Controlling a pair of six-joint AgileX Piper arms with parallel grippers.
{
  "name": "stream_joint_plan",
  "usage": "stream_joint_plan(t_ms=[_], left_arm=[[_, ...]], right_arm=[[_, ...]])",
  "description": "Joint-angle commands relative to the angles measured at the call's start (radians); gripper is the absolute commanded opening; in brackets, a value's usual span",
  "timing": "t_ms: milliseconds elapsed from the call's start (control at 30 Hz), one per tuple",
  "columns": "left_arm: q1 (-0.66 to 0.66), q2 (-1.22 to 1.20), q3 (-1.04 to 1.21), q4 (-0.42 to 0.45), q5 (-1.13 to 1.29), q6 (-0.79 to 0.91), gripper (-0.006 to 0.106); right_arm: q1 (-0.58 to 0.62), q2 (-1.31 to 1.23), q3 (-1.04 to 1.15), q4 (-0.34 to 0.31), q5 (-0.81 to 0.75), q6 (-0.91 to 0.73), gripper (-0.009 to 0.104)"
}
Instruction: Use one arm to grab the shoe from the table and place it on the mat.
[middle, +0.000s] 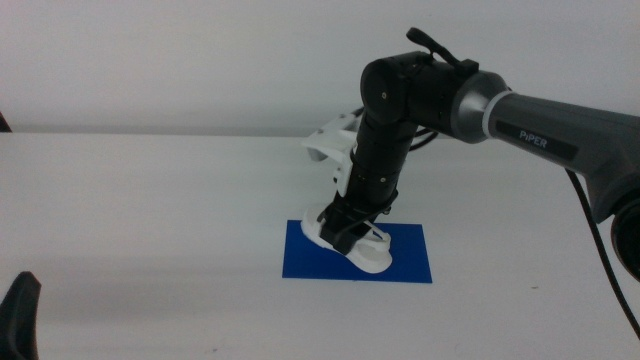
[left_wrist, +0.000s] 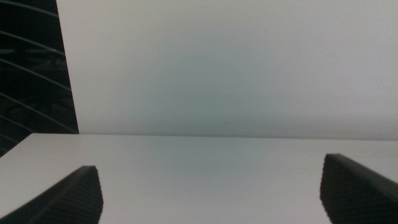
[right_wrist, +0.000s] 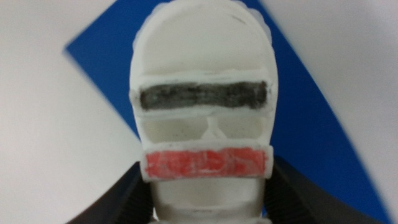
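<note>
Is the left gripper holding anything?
No: the left gripper shows open jaws with only bare white table between them.

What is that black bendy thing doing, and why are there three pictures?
It is a robot arm with a pincher, called the right gripper. One camera looks down over the white table. The other two ride on the robot's wrists. The right gripper's jaws are on both sides of a little white shoe with a dark strap and a red strap, over a blue mat. The left gripper waits at the table's near edge, open and holding nothing.
</note>
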Motion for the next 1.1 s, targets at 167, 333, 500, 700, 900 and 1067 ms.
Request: stream_joint_plan(t_ms=[167, 333, 500, 700, 900, 1067], left_arm=[[0.004, -0.041, 0.043, -0.002, -0.015, -0.006, 0.094], [0.004, -0.041, 0.043, -0.002, -0.015, -0.006, 0.094], [0.004, -0.041, 0.043, -0.002, -0.015, -0.006, 0.094], [0.004, -0.041, 0.043, -0.002, -0.015, -0.006, 0.094], [0.004, -0.041, 0.043, -0.002, -0.015, -0.006, 0.094], [0.004, -0.041, 0.043, -0.002, -0.018, -0.006, 0.094]], right_arm=[[0.0, -0.005, -0.008, 0.011, 0.029, -0.594, 0.005], [0.0, -0.005, -0.008, 0.042, 0.018, -0.695, 0.005], [-0.003, -0.004, -0.008, 0.05, -0.031, -0.597, -0.001], [-0.003, 0.001, -0.008, 0.02, -0.017, -0.582, -0.002], [-0.003, 0.019, -0.008, 0.0, -0.002, -0.565, -0.002], [-0.003, 0.034, -0.008, 0.0, -0.004, -0.565, -0.002]])
